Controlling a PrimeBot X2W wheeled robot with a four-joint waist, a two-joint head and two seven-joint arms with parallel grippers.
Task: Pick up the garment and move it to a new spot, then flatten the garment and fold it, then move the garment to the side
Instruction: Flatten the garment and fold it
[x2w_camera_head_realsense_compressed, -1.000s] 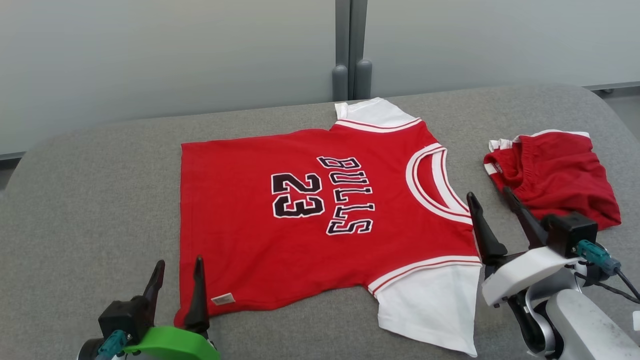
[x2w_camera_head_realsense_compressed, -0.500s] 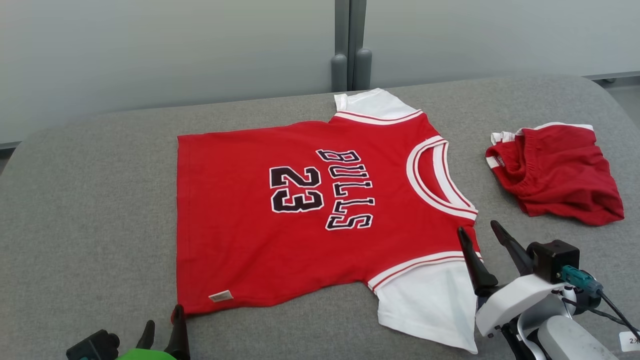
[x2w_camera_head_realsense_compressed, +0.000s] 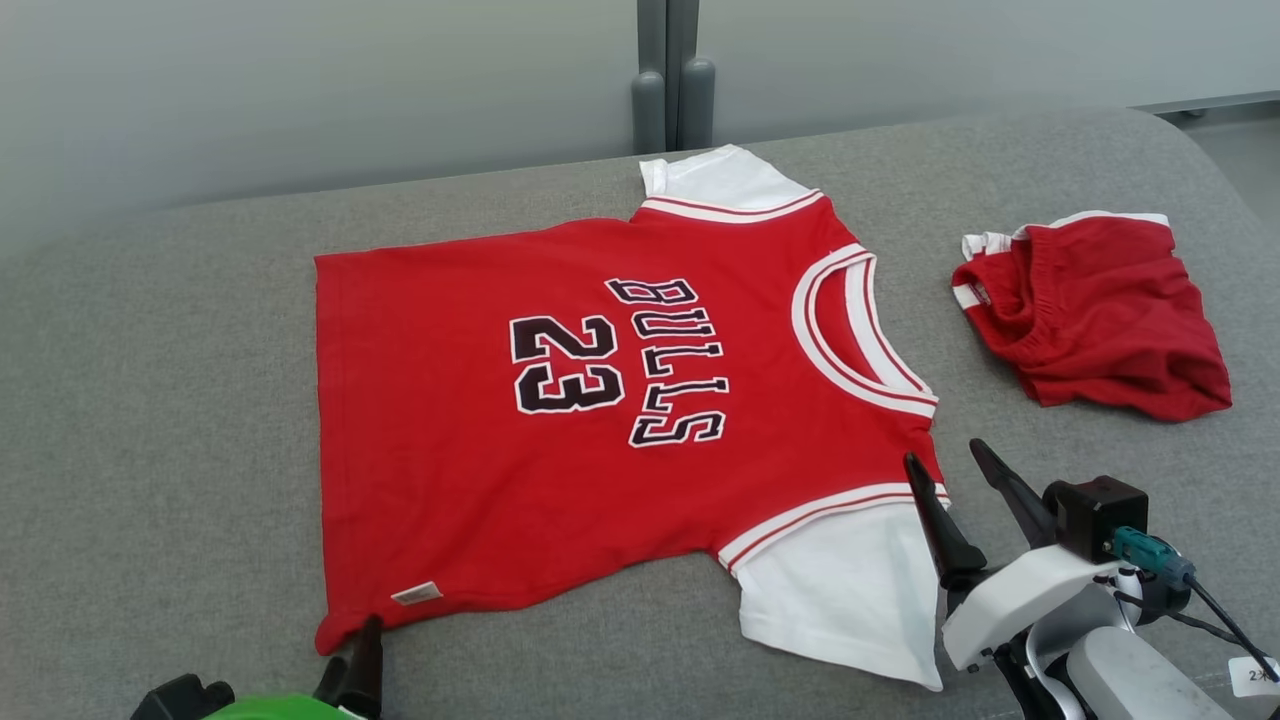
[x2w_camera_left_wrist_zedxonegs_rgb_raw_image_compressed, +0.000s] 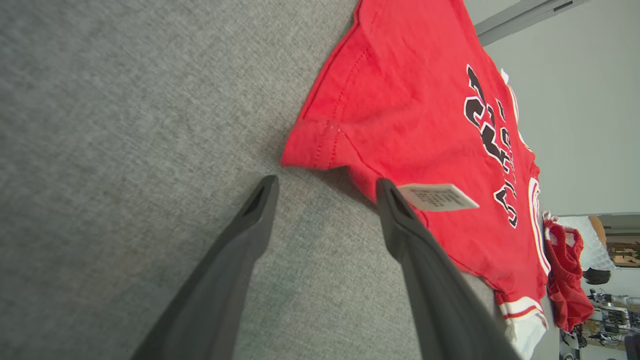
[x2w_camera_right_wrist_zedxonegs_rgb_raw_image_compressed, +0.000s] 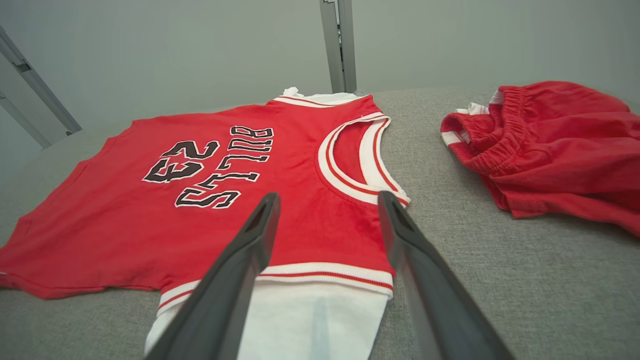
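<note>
The garment (x2w_camera_head_realsense_compressed: 480, 470), a red "BULLS 23" jersey with white sleeves, lies spread flat on the grey table (x2w_camera_head_realsense_compressed: 150, 400). In the left wrist view, my left gripper (x2w_camera_left_wrist_zedxonegs_rgb_raw_image_compressed: 326, 182) is open, just short of the garment's (x2w_camera_left_wrist_zedxonegs_rgb_raw_image_compressed: 415, 115) near hem corner. One finger (x2w_camera_left_wrist_zedxonegs_rgb_raw_image_compressed: 425, 280) crosses the hem edge by the white label (x2w_camera_left_wrist_zedxonegs_rgb_raw_image_compressed: 437, 196). Both left fingers show at the head view's bottom edge. My right gripper (x2w_camera_head_realsense_compressed: 942, 452) is open over the near shoulder and white sleeve. Between its fingers in the right wrist view (x2w_camera_right_wrist_zedxonegs_rgb_raw_image_compressed: 327, 196) is the garment's (x2w_camera_right_wrist_zedxonegs_rgb_raw_image_compressed: 125, 220) striped sleeve band.
Crumpled red shorts (x2w_camera_head_realsense_compressed: 1100, 320) with white trim lie on the table to the right of the jersey, seen also in the right wrist view (x2w_camera_right_wrist_zedxonegs_rgb_raw_image_compressed: 560, 145). Grey wall panels with a post (x2w_camera_head_realsense_compressed: 665, 90) stand behind the table's far edge.
The head camera has shifted, sliding the scene left and up. Against the jersey, both open grippers have drawn back toward me; the left one has sunk to the bottom edge.
</note>
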